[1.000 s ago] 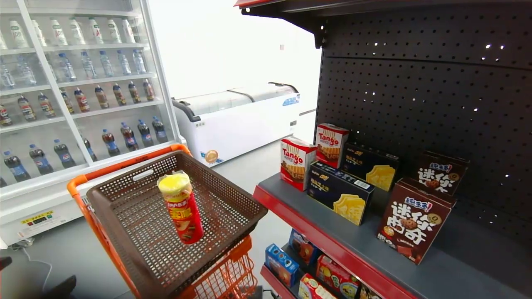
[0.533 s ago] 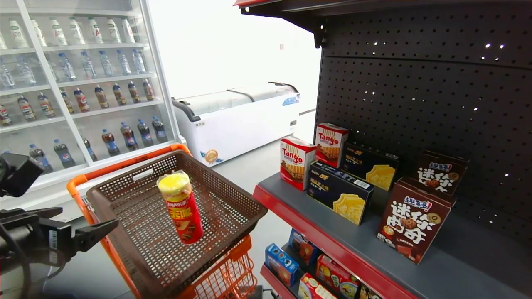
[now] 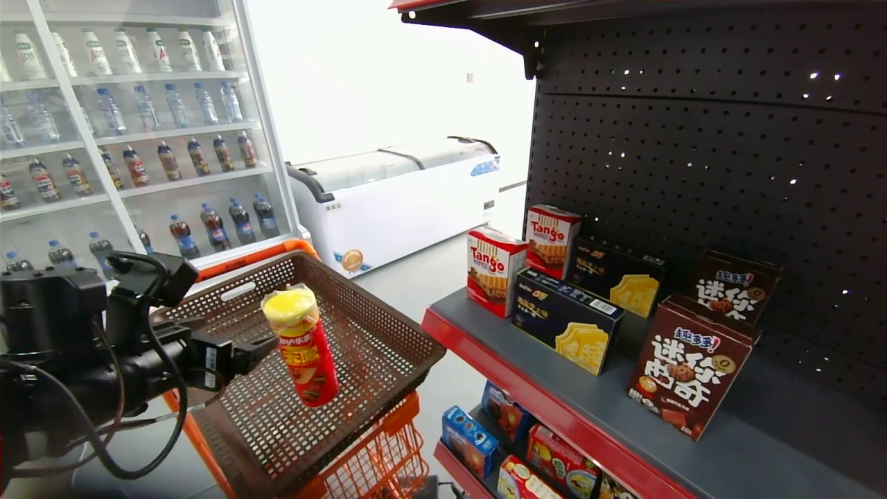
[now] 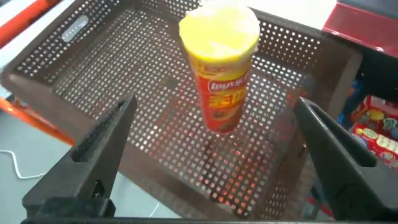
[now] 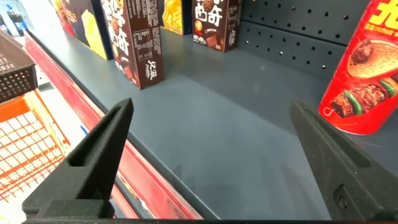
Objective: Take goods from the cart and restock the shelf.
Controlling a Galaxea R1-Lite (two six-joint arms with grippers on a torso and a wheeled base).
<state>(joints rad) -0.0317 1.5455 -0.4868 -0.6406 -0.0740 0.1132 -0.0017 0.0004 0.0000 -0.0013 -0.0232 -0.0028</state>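
Step, judged: pick approach | red yellow-lidded chip canister stands mid brown perforated plastic basket | left gripper at its 9 o'clock, jaws wide, empty | right gripper wide over grey shelf | next, likely: straddle canister, close.

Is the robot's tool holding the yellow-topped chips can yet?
No, the left tool is open, and clear gaps show between its fingers and the chips can standing in the brown basket.

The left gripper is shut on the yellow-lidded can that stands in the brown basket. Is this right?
Not quite: the left gripper is open, its fingers wide apart and not clamping the yellow-lidded can, as the left wrist view shows. The can does stand in the brown basket.
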